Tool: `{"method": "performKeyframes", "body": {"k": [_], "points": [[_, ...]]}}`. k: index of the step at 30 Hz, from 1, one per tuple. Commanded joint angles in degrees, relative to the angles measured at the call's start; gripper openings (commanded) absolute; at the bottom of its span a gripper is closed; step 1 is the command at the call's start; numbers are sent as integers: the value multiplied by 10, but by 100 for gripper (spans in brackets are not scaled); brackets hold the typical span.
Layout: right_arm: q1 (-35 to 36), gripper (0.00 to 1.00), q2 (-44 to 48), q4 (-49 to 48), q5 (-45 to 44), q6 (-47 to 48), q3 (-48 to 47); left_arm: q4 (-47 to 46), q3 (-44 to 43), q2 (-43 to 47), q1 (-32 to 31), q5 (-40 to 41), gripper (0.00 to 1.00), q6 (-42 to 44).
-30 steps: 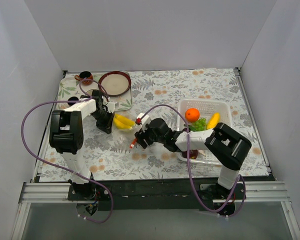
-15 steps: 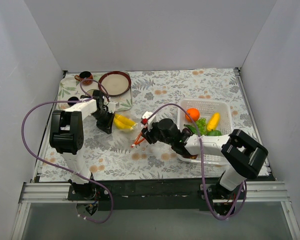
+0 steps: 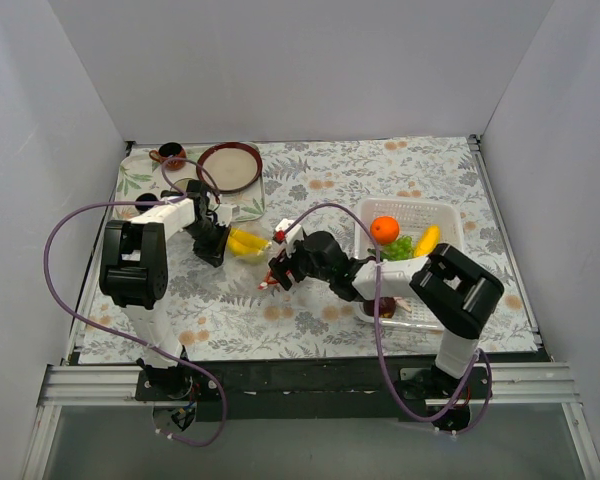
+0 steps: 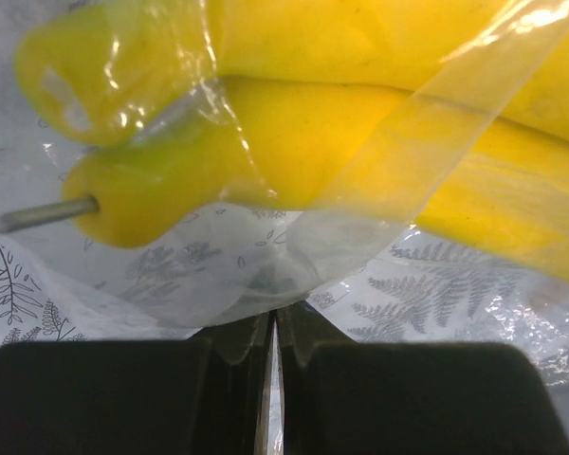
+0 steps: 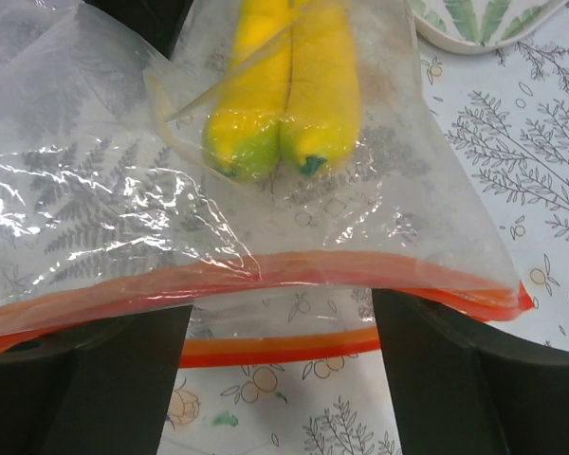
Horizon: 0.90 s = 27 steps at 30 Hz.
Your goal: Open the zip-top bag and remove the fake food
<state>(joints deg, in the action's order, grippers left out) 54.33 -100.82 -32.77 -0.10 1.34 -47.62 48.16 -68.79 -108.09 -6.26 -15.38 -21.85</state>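
On the table [image 3: 320,170], zip-top bag [image 5: 95,199] holds bananas [image 5: 284,95]; my left tool [image 4: 273,327] is clamped on its far film edge, right tool [image 5: 280,327] apart at the zip strip [image 5: 294,270]. Film looks thin and slick, so I'd pinch one stiffer strip lip.

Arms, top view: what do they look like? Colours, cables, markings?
The left arm and right arm have white links with chunky black joint housings. A purple cable loops along each. The left hand and right hand are black, the right with a small red mark.

Plain white walls [image 3: 300,70] enclose a table [image 3: 310,372] covered by leaf-patterned cloth [image 3: 325,165].
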Motion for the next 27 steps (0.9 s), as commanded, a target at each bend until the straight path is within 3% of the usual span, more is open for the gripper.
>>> {"method": "performKeyframes", "body": {"k": [1, 3, 8, 17, 23, 26, 27], "points": [[-2, 90, -17, -102, 6, 0, -26, -64, 61, -97, -23, 58, 0, 20], [-2, 98, -29, -136, -19, 8, -20, -63, 63, -98, -25, 57, 0, 23], [-2, 98, -73, -236, -25, 36, -23, -61, 71, -90, -27, 58, 0, 36], [-2, 98, -128, -222, 91, 14, -94, -47, 79, -88, -31, 44, 0, 51], [-2, 98, -138, -215, 111, 2, -114, -41, 75, -91, -33, 41, 0, 50], [-3, 90, -145, -194, 124, 1, -127, -40, 77, -85, -34, 41, 0, 51], [-4, 79, -146, -187, 129, 1, -128, -40, 78, -84, -34, 46, 0, 51]]}}
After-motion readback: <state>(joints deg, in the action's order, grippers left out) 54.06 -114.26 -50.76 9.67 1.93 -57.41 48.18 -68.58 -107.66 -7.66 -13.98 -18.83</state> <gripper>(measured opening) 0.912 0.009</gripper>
